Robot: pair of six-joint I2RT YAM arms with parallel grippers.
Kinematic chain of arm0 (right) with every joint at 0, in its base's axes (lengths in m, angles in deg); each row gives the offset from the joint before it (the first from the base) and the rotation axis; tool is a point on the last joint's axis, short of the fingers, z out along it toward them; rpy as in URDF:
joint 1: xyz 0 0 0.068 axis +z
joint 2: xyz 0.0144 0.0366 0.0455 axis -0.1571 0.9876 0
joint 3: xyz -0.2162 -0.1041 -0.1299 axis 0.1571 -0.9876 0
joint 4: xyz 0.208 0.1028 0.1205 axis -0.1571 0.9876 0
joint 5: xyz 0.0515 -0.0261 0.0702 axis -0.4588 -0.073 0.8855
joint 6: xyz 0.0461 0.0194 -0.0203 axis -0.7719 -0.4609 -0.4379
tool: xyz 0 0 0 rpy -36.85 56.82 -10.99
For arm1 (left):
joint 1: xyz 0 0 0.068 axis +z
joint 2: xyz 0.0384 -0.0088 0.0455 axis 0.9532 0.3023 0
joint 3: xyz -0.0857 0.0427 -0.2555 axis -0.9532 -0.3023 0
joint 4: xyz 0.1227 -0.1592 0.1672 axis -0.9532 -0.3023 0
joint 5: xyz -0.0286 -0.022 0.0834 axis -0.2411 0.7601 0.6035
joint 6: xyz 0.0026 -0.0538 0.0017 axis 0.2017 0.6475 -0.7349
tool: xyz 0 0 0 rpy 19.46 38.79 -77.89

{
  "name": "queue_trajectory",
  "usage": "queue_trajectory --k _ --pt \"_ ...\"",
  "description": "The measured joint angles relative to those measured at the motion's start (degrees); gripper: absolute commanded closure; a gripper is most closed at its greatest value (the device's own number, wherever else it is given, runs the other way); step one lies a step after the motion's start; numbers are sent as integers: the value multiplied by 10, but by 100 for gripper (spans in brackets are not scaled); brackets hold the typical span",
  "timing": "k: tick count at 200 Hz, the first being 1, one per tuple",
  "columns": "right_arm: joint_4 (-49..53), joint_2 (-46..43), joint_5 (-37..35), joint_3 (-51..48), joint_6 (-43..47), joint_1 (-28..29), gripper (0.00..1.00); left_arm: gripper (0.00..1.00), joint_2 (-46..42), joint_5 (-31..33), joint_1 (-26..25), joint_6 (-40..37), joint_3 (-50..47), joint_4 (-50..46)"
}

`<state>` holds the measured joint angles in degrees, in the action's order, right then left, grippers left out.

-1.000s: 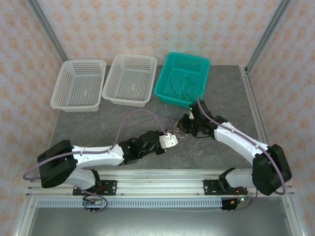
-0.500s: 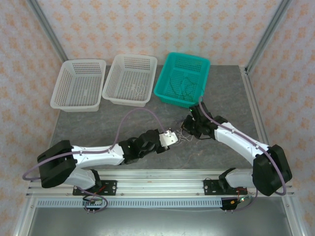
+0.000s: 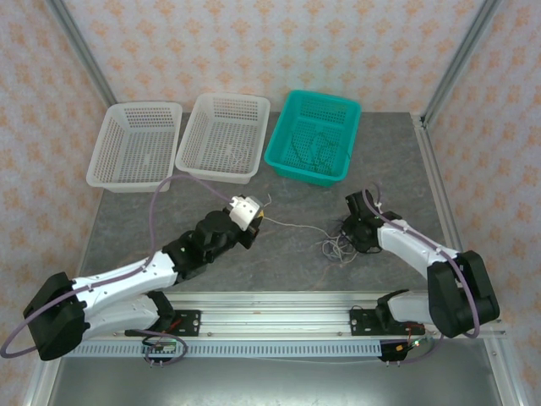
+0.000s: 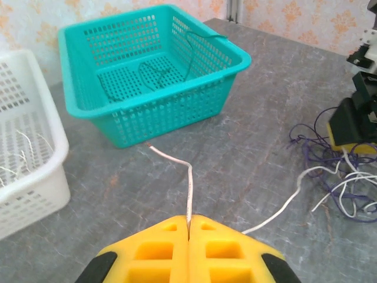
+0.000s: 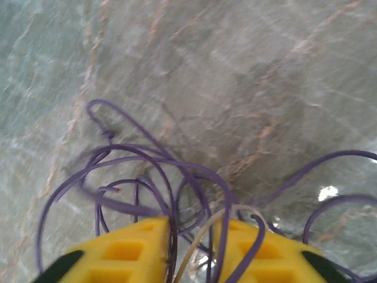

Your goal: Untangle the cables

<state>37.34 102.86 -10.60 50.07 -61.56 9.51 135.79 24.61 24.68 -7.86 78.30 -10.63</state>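
Short of the teal basket (image 3: 287, 157), the tangled cables (image 3: 336, 247) lie on the desk (image 3: 389, 161), right gripper (image 5: 193, 227) jaws slightly parted round them. Closer to the basket, left gripper (image 4: 188, 221) jaws pinch one white cable (image 4: 189, 177); I'd draw slowly, tangle pinned.

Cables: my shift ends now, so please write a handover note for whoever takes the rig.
Left pincer: shut on one white cable. Its free end lies by the teal basket; the rest runs to the tangle.
Right pincer: jaws apart, purple and white strands in the gap.
Tangle: purple and white, on the table at the right pincer.
Done: green cables in the teal basket, white wires in the white basket.
Left: free the held cable, probably bin it, then separate the rest.
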Motion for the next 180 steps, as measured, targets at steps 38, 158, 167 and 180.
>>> queue_trajectory --k 38,158,167,180 --pt "3 -33 28 24 45 9 45 100 8 -7 0 24 0 -6" --pt "80 115 -171 131 -21 165 38 100 -16 42 3 44 15 -58" --pt "79 121 -174 121 -32 153 40 100 -26 59 8 51 18 -74" --pt "76 123 -176 104 -48 130 42 100 -38 80 24 61 25 -98"
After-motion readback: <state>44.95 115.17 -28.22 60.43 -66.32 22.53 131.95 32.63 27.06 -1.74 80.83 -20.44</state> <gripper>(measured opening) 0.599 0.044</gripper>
